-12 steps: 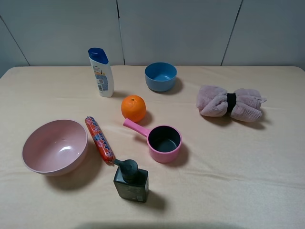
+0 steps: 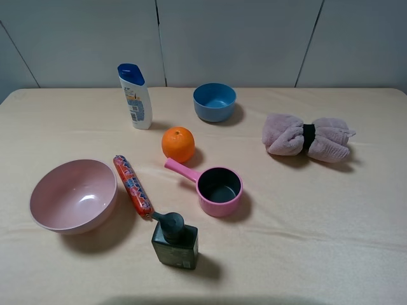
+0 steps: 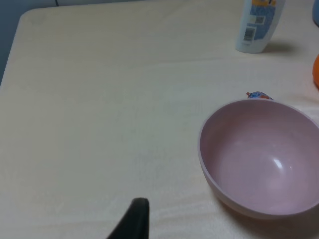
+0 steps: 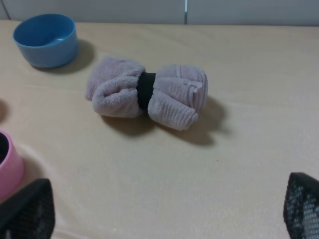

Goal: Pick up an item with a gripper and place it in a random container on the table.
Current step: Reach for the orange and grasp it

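The orange fruit (image 2: 178, 143) sits on the beige table (image 2: 318, 229) near its middle, just behind the handle of the small pink saucepan (image 2: 219, 189). The saucepan stands upright with nothing in its dark inside. A sliver of the orange shows at the edge of the left wrist view (image 3: 316, 72), and the saucepan's rim at the edge of the right wrist view (image 4: 7, 167). No gripper shows in the exterior high view. The right gripper (image 4: 164, 214) is open and empty over bare cloth. Only one black fingertip (image 3: 134, 221) of the left gripper shows.
A large pink bowl (image 2: 73, 196) (image 3: 264, 154) stands at the front left with a red sausage tube (image 2: 133, 185) beside it. A dark pump bottle (image 2: 174, 241) stands in front. A shampoo bottle (image 2: 135, 96), a blue bowl (image 2: 215, 101) (image 4: 46, 39) and a rolled towel (image 2: 308, 137) (image 4: 147, 93) lie further back.
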You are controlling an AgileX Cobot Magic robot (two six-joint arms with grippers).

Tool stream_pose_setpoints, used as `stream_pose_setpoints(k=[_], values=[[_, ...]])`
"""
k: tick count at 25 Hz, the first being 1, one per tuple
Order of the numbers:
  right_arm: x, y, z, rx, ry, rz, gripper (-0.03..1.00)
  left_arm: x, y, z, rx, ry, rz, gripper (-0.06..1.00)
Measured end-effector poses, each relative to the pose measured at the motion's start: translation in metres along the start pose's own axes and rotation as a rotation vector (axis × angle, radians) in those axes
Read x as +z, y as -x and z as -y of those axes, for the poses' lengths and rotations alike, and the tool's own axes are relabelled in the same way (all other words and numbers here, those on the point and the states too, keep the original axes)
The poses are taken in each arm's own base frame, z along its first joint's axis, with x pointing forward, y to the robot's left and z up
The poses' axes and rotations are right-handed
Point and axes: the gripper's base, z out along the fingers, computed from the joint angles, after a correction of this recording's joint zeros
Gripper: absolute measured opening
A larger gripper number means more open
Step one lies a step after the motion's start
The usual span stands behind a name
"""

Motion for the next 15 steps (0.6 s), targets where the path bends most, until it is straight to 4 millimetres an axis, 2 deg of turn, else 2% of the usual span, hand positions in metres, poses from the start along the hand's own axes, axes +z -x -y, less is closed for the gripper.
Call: stream_pose_setpoints(k=[15], values=[[0.0,0.0,0.0,0.0,0.0,0.0,0.69,-0.0045,0.0029,0.0001,0.025,-0.003,0.018,0.97]])
